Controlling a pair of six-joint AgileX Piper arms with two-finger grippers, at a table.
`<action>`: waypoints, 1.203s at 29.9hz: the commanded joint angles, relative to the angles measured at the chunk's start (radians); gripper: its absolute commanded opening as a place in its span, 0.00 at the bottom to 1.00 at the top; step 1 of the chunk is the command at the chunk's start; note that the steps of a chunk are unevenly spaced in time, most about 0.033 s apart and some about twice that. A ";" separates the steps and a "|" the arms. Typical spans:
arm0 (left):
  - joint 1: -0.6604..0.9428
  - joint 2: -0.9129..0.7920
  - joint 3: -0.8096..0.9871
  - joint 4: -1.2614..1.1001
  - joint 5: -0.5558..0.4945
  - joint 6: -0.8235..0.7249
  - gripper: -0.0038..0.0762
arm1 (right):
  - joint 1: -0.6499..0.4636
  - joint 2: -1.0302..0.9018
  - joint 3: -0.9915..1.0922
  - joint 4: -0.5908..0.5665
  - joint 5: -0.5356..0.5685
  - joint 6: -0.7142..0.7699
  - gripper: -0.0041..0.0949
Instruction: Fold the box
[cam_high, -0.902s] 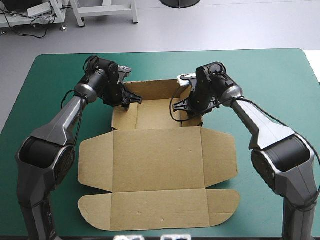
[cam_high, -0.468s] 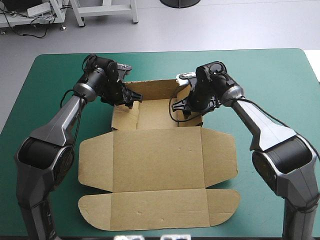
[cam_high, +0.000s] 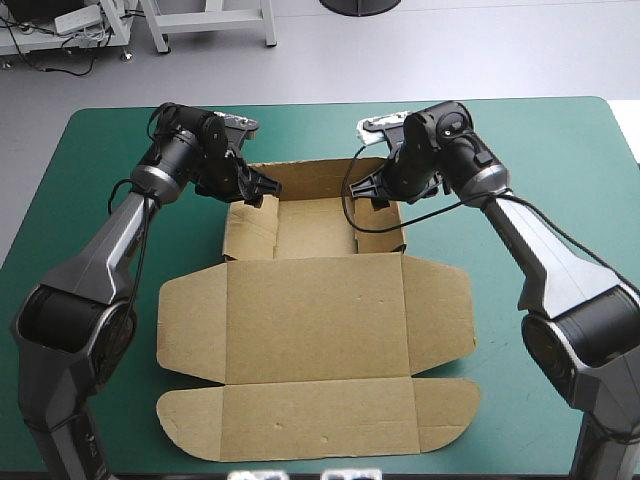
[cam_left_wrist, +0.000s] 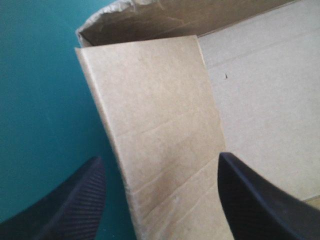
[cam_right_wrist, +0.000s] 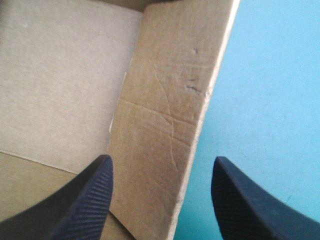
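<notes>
1. Nearest: the box lies mid-desk. Its lid and rounded front flap lie flat on the teal-green desk, the same as earlier.
2. Beyond the lid is the tray part. The left wall, right wall and far wall all stand up.
3. Change: both arms are higher than just before and drawn back from the tray floor toward its far corners.
4. Left jaws are spread, with the left wall ahead between them and nothing pinched. Right jaws are also spread, straddling the right wall.
5. The side walls keep their shape with the jaws open, so the tuck seems to hold.
6. Judgement: the wall stage looks done or close to it. The lid is still flat and not yet dealt with.
</notes>
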 joint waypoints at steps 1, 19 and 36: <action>-0.005 -0.107 -0.033 0.000 -0.027 0.003 0.63 | -0.004 -0.096 -0.049 -0.002 0.013 -0.010 0.60; -0.005 -0.698 0.413 -0.061 -0.406 0.087 0.17 | -0.002 -0.330 0.013 0.150 0.013 -0.090 0.27; -0.005 -1.217 1.117 -0.042 -0.852 0.106 0.04 | -0.002 -0.594 0.605 0.102 -0.414 -0.147 0.03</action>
